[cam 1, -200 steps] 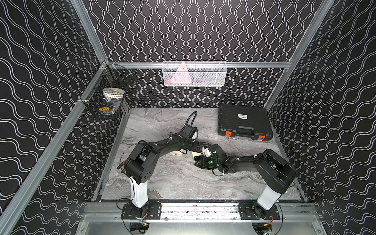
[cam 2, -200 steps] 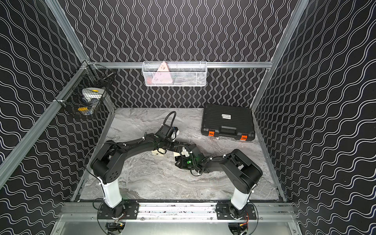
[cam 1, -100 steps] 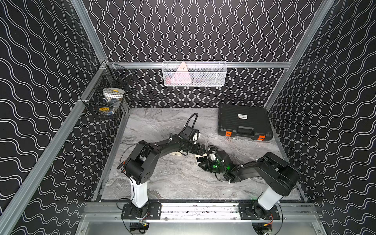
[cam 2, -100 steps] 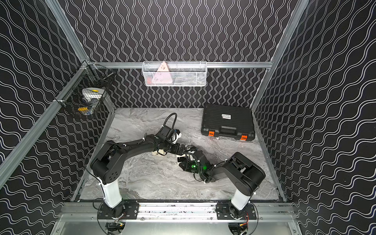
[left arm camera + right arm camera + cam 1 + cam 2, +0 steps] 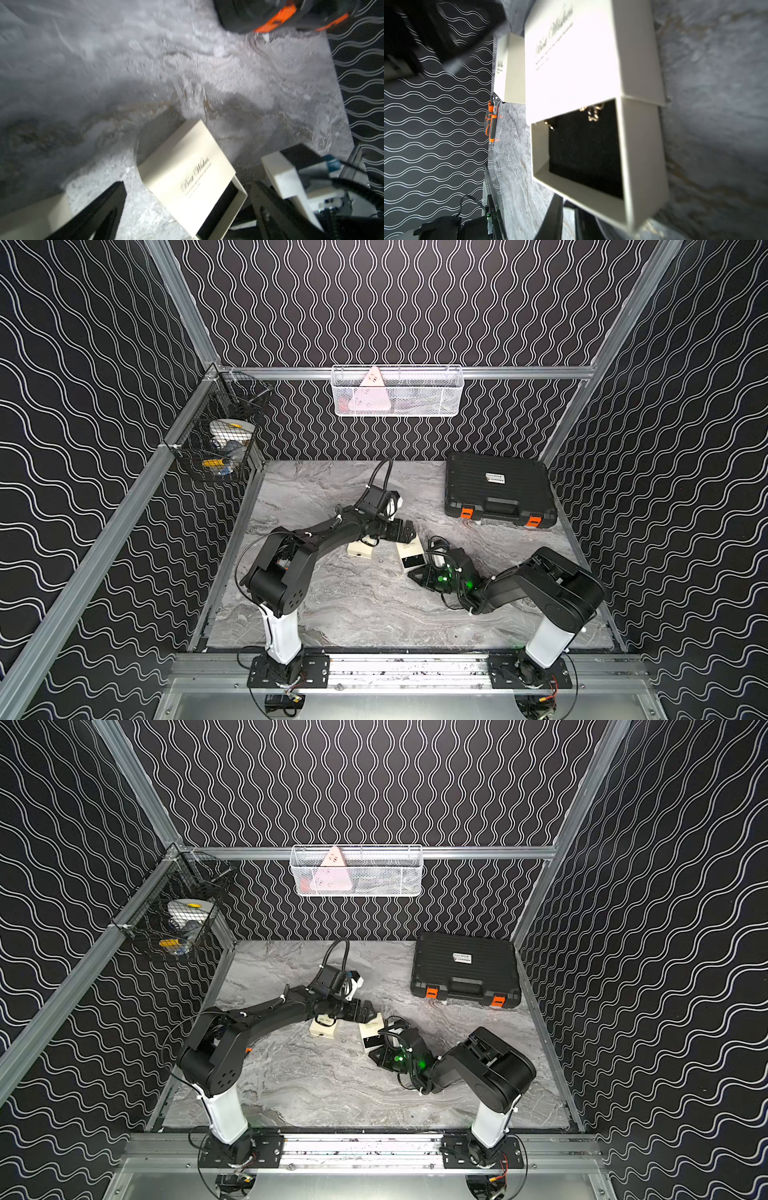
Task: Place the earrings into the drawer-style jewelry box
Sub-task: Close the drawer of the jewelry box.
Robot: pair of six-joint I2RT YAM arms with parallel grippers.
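**Drawer step: R gripper at the drawer front, earrings already inside.**

R gripper (image 5: 569, 220) sits low at the front wall of the open drawer (image 5: 639, 158). Its jaws stand close together, but a pinch on the wall can't be confirmed. Earrings (image 5: 592, 114), gold specks in 2 spots, lie on the black lining just by the sleeve mouth of the jewelry box (image 5: 409, 549). Judged step: close the drawer. Push slowly and straight along the sleeve axis w/ no lift, so the specks don't hop or snag under the sleeve edge. L gripper (image 5: 188, 187), jaws wide and empty, hovers near the box's far end and could serve as a backstop vs. sliding. A 2nd cream box (image 5: 360, 551) lies just beside, under the L arm. Surface: grey marble-print table (image 5: 353, 605), probably low friction. Far side: black case (image 5: 498, 489) w/ orange latches, then black wire basket (image 5: 220, 448) and white wire basket (image 5: 397, 391) on wavy-patterned walls (image 5: 83, 406).
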